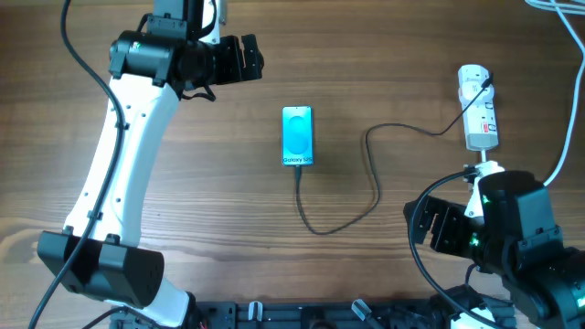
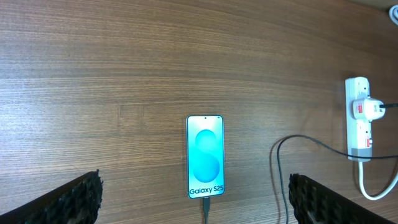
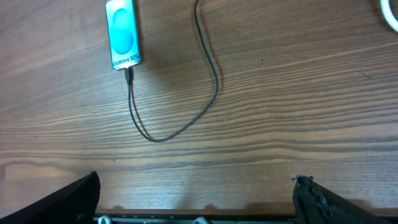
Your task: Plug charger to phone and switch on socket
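Observation:
The phone point(image 1: 297, 136) lies flat mid-table with its cyan screen up; it also shows in the left wrist view point(image 2: 205, 155) and the right wrist view point(image 3: 122, 34). The charger cable point(image 1: 370, 174) loops from the phone's bottom edge, where its tip sits in the port point(image 3: 129, 76), round to a plug on the socket point(image 1: 477, 107), a white power strip at the right, also in the left wrist view point(image 2: 359, 118). My left gripper point(image 1: 251, 57) is open and empty toward the back, a short way up and left of the phone. My right gripper point(image 1: 425, 219) is open and empty near the front right.
A thick white cord point(image 1: 571, 100) runs from the socket along the right edge. The table's front edge with a black rail point(image 1: 302, 315) lies just below the right gripper. Wood tabletop point(image 1: 210, 201) lies between the arms.

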You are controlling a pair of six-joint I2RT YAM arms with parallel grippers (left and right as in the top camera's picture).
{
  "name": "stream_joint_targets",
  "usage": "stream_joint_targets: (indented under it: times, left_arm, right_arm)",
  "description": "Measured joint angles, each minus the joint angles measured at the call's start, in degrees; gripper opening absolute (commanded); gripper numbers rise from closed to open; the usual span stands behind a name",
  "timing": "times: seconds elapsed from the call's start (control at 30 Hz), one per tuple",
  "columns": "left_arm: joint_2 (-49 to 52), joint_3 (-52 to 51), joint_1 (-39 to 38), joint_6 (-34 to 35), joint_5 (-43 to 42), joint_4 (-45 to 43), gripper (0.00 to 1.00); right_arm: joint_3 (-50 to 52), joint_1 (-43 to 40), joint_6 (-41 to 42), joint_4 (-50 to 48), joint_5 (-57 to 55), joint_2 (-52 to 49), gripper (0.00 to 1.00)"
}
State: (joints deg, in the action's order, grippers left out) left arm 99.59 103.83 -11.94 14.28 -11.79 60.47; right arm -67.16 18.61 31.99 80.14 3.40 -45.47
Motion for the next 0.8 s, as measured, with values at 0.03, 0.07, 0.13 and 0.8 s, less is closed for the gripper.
stream_joint_targets:
  times: [0.03, 0.07, 0.13, 0.8]
  left_arm:
    - [0.0, 0.0, 0.0, 0.0, 0.0, 0.0, 1.0]
    - [0.0, 0.0, 0.0, 0.0, 0.0, 0.0, 1.0]
    - [0.0, 0.0, 0.0, 0.0, 0.0, 0.0, 1.0]
    - [0.0, 0.0, 0.0, 0.0, 0.0, 0.0, 1.0]
  right_arm:
    - [0.0, 0.0, -0.3, -0.2, 0.0, 0.0, 1.0]
    - [0.1, 0.0, -0.9, -1.0, 0.0, 0.0, 1.0]
    - [0.1, 0.0, -3.1, -3.8, 0.0, 0.0, 1.0]
    - [33.3, -7.5, -20.6, -41.7, 0.9, 37.3, 1.0]
